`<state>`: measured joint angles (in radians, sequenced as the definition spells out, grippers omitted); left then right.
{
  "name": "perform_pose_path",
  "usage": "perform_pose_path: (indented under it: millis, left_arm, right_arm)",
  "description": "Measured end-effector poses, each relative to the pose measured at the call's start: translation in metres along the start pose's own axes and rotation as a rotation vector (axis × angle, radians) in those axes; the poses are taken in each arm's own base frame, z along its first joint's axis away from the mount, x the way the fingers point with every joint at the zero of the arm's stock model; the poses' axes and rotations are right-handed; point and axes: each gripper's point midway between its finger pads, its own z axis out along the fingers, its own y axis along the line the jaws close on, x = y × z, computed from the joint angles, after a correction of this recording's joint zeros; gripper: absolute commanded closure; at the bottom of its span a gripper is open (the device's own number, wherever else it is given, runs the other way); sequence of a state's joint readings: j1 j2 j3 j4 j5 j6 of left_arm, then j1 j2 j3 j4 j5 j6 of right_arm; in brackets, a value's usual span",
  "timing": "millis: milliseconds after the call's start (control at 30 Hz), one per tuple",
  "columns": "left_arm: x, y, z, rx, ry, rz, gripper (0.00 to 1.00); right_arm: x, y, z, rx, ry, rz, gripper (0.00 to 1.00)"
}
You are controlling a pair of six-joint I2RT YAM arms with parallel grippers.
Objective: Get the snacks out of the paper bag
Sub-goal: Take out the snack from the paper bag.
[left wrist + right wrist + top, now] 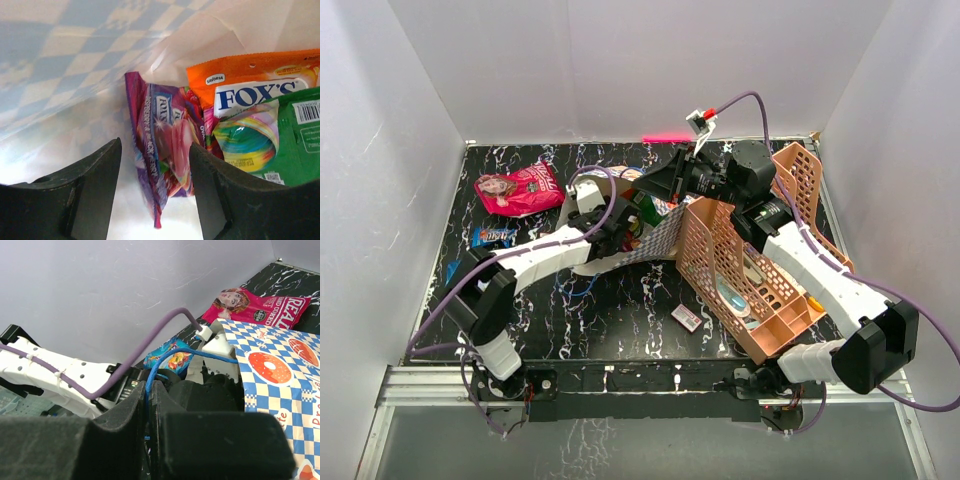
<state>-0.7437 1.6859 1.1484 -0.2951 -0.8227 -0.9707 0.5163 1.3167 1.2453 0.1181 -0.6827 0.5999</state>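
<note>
While the paper bag point(655, 240) lies on its side near the middle of the black marbled worktop point(620, 310), the left arm reaches into it from the eight o'clock side of the overhead view. Inside the bag, seen from the left wrist, the left end effector point(155, 147) has its two dark fingers spread apart, and a purple packet point(167, 125) stands on edge in the gap just beyond them; whether they touch it cannot be told. At two o'clock from it an orange packet point(240, 70) lies against the white lining, with a green packet point(290, 150) overlapping it at three o'clock. Seen from the right wrist, the right end effector point(151, 390) is pressed together on the blue cord handle point(150, 375) of the bag, whose blue-and-white checks with orange rings fill the three o'clock side. Outside the bag, a pink-red bag point(518, 190) lies flat at ten o'clock on the worktop, with a blue packet point(492, 236) near it at nine o'clock. A peach rack point(720, 250) sits at four o'clock, touching the bag, and a small white-pink box point(687, 318) lies at six o'clock.
</note>
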Motion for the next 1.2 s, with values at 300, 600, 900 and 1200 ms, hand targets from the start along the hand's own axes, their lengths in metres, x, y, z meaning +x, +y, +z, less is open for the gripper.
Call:
perform_pose_path:
  millis: [300,600,900,1200]
  left_arm:
    - [0.026,0.000,0.031,-0.042,0.010,0.065,0.75]
    - [0.001,-0.012,0.014,0.030,-0.007,0.070,1.00]
    - [-0.065,-0.018,-0.050,0.241,-0.050,-0.004,1.00]
    - [-0.106,-0.036,-0.108,0.512,-0.090,0.013,1.00]
  right_arm:
    - [0.001,0.001,-0.002,0.007,0.006,-0.004,0.92]
    - [0.000,-0.004,-0.004,0.043,0.005,-0.023,0.92]
    - [-0.005,-0.019,-0.006,0.138,-0.018,-0.043,0.92]
    - [-0.016,-0.030,-0.017,0.251,-0.067,-0.066,0.92]
